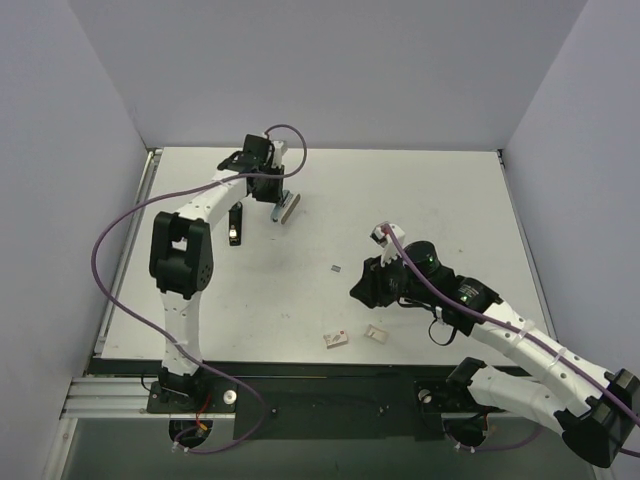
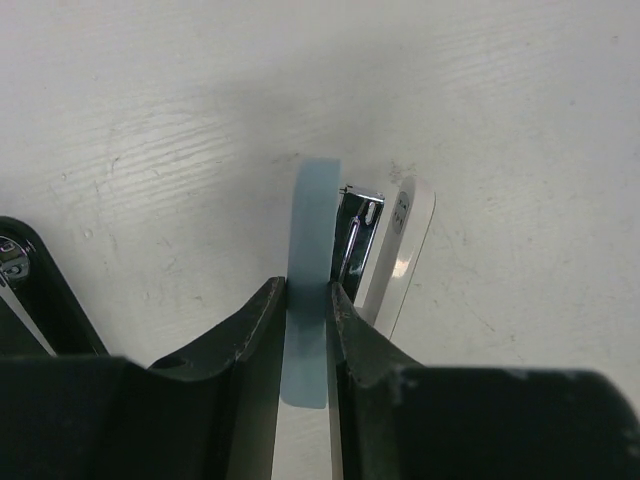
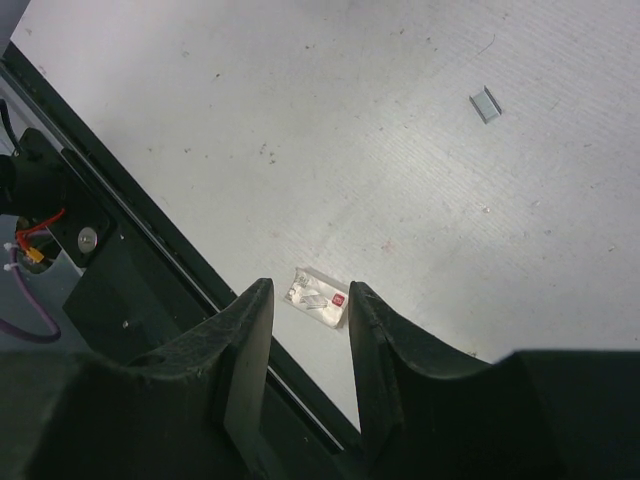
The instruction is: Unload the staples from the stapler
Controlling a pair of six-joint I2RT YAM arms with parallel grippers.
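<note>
While the right gripper (image 3: 309, 287) hangs empty, jaws slightly apart, above a white scrap (image 3: 318, 298), left gripper (image 2: 305, 290) pinches the stapler (image 2: 313, 210) by its blue arm; stapler splayed open, toward back of table, just left of centre (image 1: 440, 200).

Left arm (image 1: 190, 215) reaches toward 11 o'clock, left gripper (image 2: 305, 290) pinching the stapler (image 2: 315, 210); right gripper (image 3: 305, 290) at 4 o'clock, parted, empty

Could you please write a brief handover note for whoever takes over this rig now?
Left gripper: shut on the lid of the slim light-blue plastic stapler, toward the back of the white table, just left of centre; lid stands apart from the metal magazine.
Right gripper: open, empty, above the table's near edge.
Done: a small grey staple strip lies out on the table.
Left: magazine contents not visible; check it.
</note>
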